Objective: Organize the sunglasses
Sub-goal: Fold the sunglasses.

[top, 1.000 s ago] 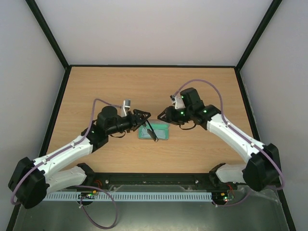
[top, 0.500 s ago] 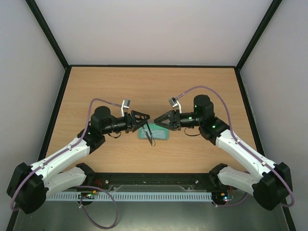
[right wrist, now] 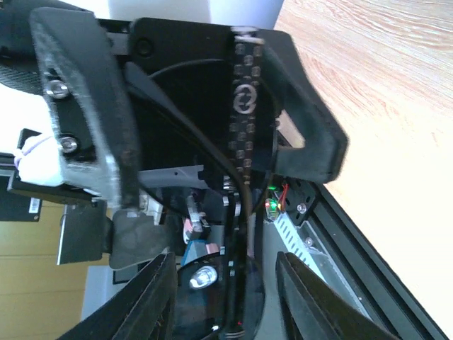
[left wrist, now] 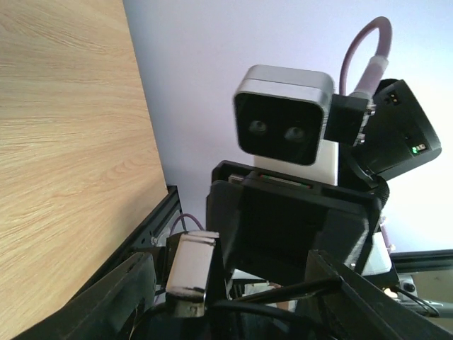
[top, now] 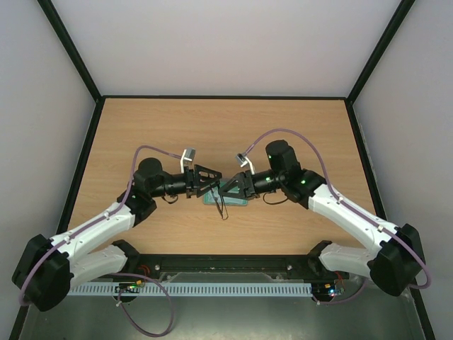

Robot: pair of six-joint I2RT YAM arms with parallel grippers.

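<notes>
At the centre of the top view, the left gripper (top: 212, 183) and the right gripper (top: 226, 190) meet almost tip to tip above the rectangular case with a teal-green inside (top: 241, 202). The case lies on the light wooden table (top: 141, 127). The small black wire-framed sunglasses (top: 221, 205) hang just below the 2 grippers, over the case's left end, with a thin temple arm trailing toward the lower edge of the frame. I cannot tell which fingers carry them. In each wrist view the arm's own 2 fingers stand apart at the bottom of the frame, so both tools are spread.
</notes>
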